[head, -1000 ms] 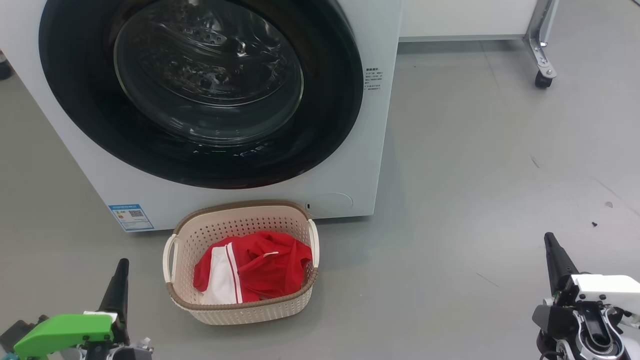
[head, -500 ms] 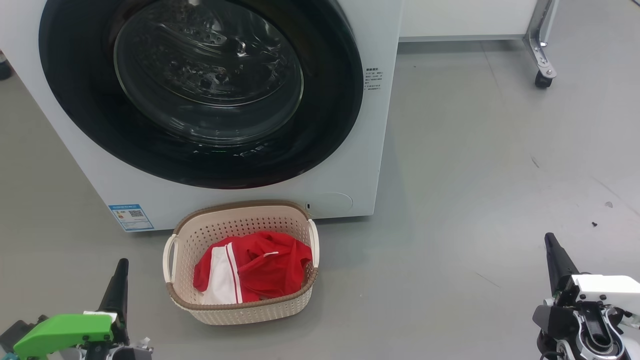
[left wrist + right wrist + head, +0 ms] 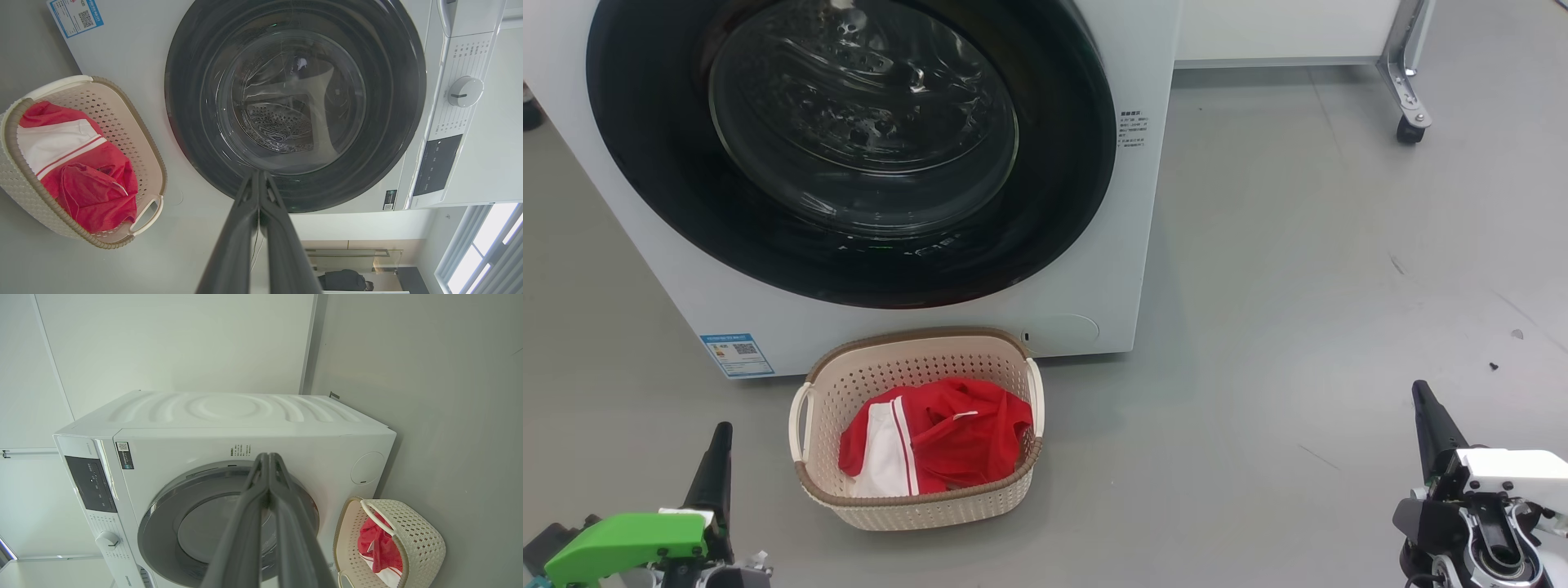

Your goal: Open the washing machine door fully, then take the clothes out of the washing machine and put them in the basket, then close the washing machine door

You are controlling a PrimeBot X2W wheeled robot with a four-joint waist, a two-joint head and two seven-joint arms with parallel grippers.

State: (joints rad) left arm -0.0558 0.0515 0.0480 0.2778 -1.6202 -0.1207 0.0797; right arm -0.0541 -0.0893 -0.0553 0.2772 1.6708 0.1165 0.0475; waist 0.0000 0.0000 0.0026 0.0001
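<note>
The washing machine [image 3: 1086, 269] stands ahead with its black-rimmed door [image 3: 849, 155] flat against the front; the glass bowl [image 3: 290, 102] shows a bare metal drum behind it. On the floor in front sits the cream basket [image 3: 915, 506], holding the red clothes [image 3: 956, 433] with white trim. My left gripper [image 3: 719, 433] is at the lower left, left of the basket, shut with nothing in it; its fingers [image 3: 257, 192] meet in the left wrist view. My right gripper [image 3: 1421, 394] is at the lower right, far from the basket, also shut and empty, fingers [image 3: 267, 469] together.
A white cabinet on a metal leg with a caster [image 3: 1409, 126] stands at the back right. Grey floor [image 3: 1298, 286] spreads to the machine's right. The control panel and dial [image 3: 463, 92] sit along the machine's top.
</note>
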